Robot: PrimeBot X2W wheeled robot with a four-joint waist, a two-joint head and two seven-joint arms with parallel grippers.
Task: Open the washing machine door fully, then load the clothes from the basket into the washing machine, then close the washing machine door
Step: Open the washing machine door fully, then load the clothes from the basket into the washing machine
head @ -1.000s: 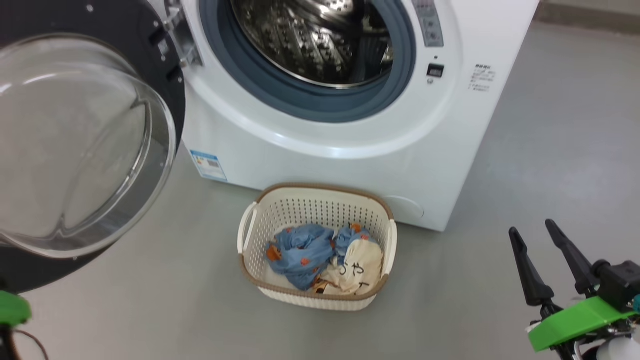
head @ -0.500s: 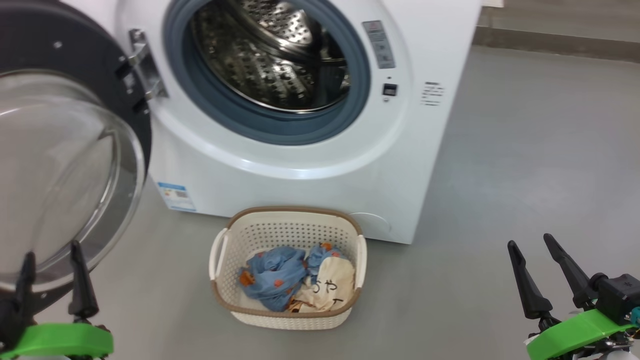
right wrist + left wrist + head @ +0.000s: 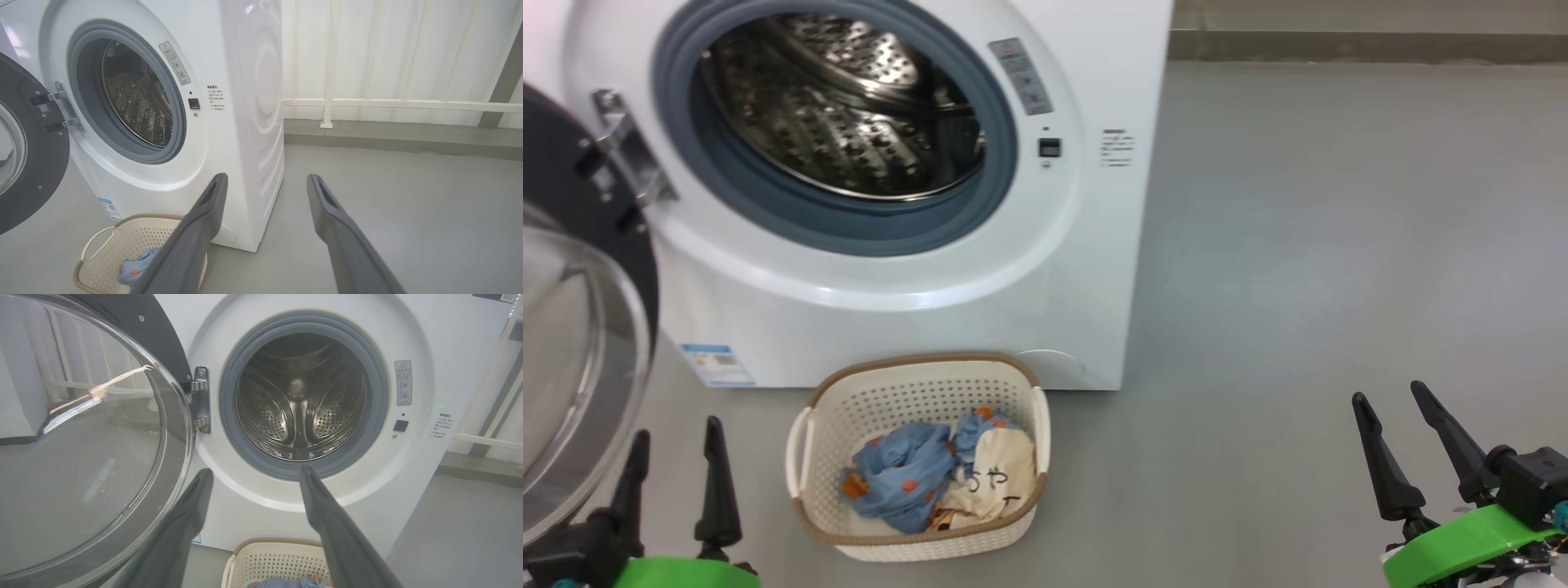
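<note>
The white washing machine (image 3: 1086, 269) stands open, its steel drum (image 3: 841, 114) bare. Its door (image 3: 580, 343), black rim and clear glass bowl, is swung out wide at the left. On the floor before the machine sits the cream basket (image 3: 805, 445) holding the clothes (image 3: 935, 478), a blue piece with orange prints and a cream piece with black characters. My left gripper (image 3: 676, 433) is open at the lower left, just left of the basket and beside the door glass. My right gripper (image 3: 1390, 398) is open at the lower right, well right of the basket. Both hold nothing.
Grey floor (image 3: 1339, 245) stretches to the right of the machine. A low ledge (image 3: 400, 139) and a white railing (image 3: 404, 105) before pale curtains run behind it. The open door (image 3: 86, 437) takes up the space at my left.
The head camera has turned right, so machine, door and basket shifted left in its view. The left gripper has come up into view at the lower left. The right gripper has moved away from the basket.
</note>
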